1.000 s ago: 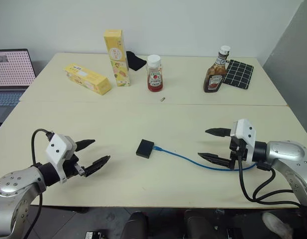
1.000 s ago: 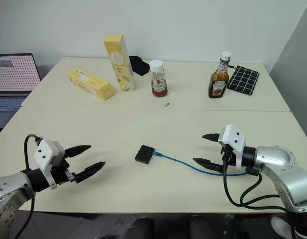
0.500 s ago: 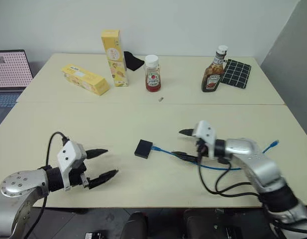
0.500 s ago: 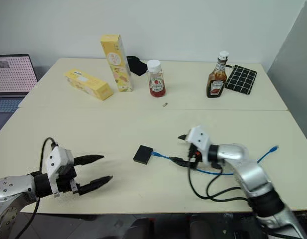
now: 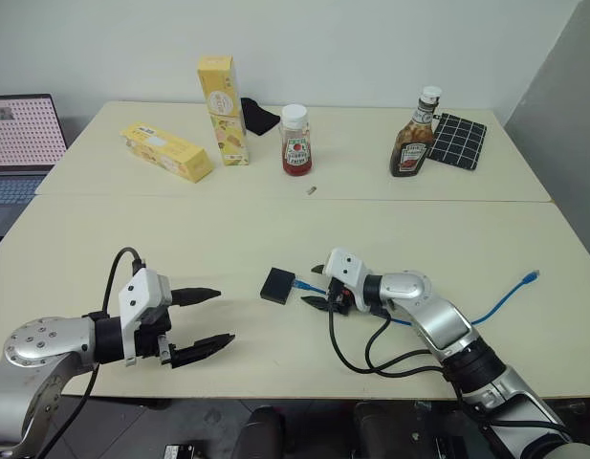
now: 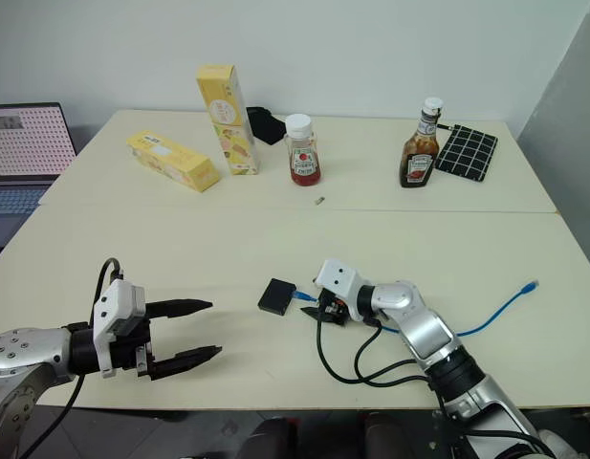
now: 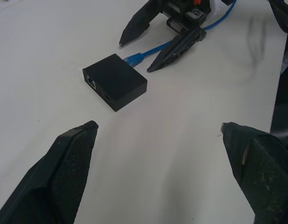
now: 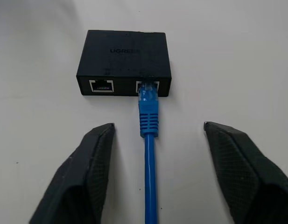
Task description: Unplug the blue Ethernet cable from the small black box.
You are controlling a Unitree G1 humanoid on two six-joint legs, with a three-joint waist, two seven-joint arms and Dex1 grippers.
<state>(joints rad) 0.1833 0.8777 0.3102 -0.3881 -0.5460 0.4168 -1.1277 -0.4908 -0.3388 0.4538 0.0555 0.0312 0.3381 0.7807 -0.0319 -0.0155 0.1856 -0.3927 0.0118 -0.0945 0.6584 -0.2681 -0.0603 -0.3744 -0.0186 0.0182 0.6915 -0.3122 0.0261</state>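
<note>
The left gripper (image 5: 207, 316) has moved a little closer, its fingers still spread wide at about eight o'clock from the black box (image 5: 277, 285). The box sits mid-table with the blue cable (image 8: 148, 122) still plugged in. The right gripper (image 5: 316, 285) has swept in to the box's three o'clock side, fingers apart straddling the plug, so a pinch looks imminent.

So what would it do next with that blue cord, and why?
Probably close the right pincer on the blue Ethernet cable just behind its plug. The plug is still seated in the small black box, and the cord runs between the two open fingers without either touching it. The left pincer hovers open, apart from the box, so it may need to steady the box first.
</note>
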